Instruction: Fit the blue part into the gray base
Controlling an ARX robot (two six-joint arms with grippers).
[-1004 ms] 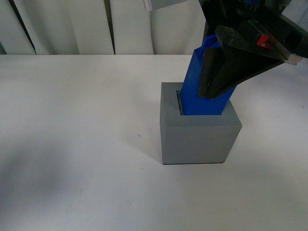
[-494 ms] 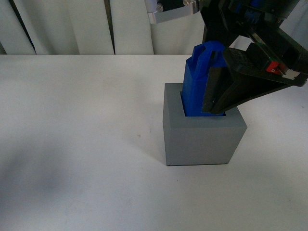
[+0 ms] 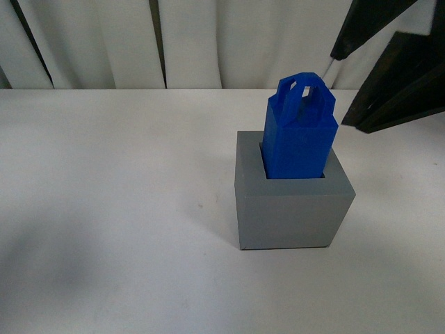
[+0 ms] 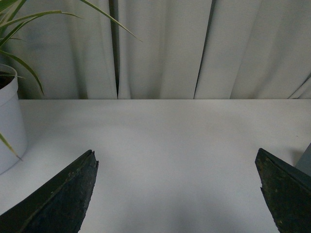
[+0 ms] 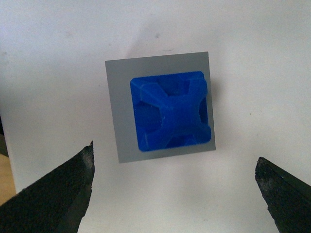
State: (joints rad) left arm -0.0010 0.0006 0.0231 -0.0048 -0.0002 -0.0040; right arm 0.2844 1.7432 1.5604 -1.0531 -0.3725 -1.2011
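The blue part point(image 3: 299, 132) stands upright in the square recess of the gray base point(image 3: 292, 209), with its tapered top and loop handle sticking out above the rim. In the right wrist view the blue part point(image 5: 170, 110) fills the recess of the gray base point(image 5: 119, 107), seen from above. My right gripper point(image 3: 338, 90) is open and empty, raised above and to the right of the part, touching nothing; it also shows in the right wrist view point(image 5: 174, 155). My left gripper point(image 4: 175, 152) is open and empty over bare table, out of the front view.
The white table point(image 3: 104, 209) lies all around the base. White curtains point(image 3: 104, 42) hang behind it. A white plant pot point(image 4: 7, 121) with long green leaves stands beside my left gripper. A corner of the gray base point(image 4: 307, 160) shows at that view's edge.
My right gripper has let go of the blue part and lifted up and away to the right. The part has straightened from a tilt and sits deeper in the recess.
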